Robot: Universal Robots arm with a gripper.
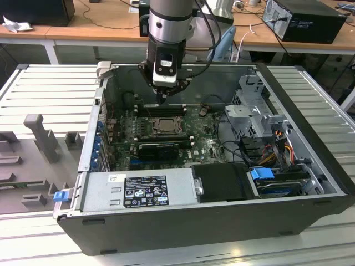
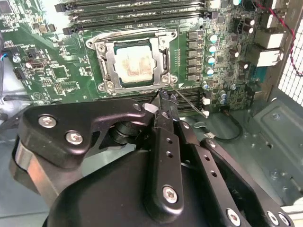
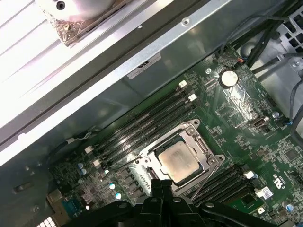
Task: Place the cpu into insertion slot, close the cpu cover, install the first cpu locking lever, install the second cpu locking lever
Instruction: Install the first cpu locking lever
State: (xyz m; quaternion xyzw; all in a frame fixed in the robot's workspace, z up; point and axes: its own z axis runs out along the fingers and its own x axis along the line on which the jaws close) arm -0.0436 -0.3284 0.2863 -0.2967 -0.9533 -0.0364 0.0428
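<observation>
The cpu (image 2: pixel 135 64) lies in the insertion slot (image 2: pixel 161 60) mid-way on the green board (image 2: pixel 57 71), with the cpu cover (image 2: pixel 109 64) flat around it. Memory rows (image 2: pixel 137 9) run alongside. The gripper (image 2: pixel 165 100) hangs beside the cover's corner, jaws closed and holding nothing.

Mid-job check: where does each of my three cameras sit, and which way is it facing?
Exterior view: off the arm, above the open computer case, looking down into it; shows the arm and its gripper hanging near the cpu.
First wrist view: rides the arm, looks down past the gripper tip onto the cpu.
Second wrist view: rides the arm, looks along the gripper body to the cpu inside its cpu cover.
Shared: all three show gripper and cpu.
</observation>
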